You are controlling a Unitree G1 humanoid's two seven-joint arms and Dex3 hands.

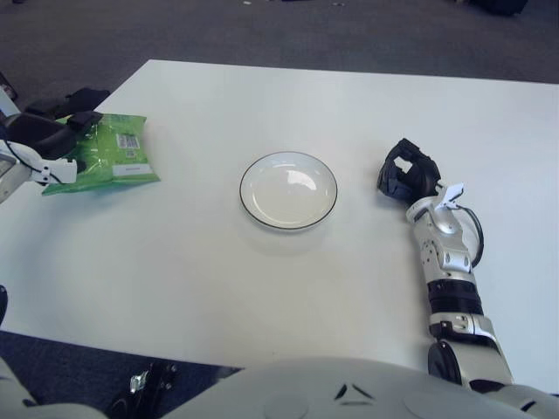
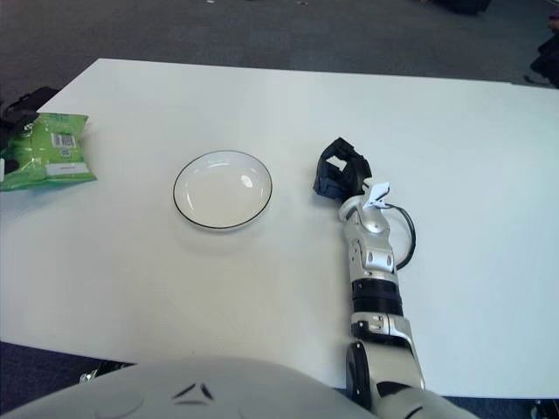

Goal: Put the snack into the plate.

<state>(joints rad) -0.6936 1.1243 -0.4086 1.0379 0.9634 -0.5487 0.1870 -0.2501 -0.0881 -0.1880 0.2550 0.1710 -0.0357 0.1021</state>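
Observation:
A green snack bag (image 1: 113, 153) lies flat near the table's left edge. My left hand (image 1: 48, 140) is at the bag's left end, with dark fingers over its top corner and the thumb at its lower left edge, wide open. The white plate (image 1: 288, 189) with a dark rim stands in the middle of the table with nothing in it, well to the right of the bag. My right hand (image 1: 406, 172) shows just right of the plate, fingers curled and holding nothing.
The white table (image 1: 262, 288) runs wide around the plate. Its left edge is right beside the bag, and dark carpet floor (image 1: 262, 30) lies beyond the far edge.

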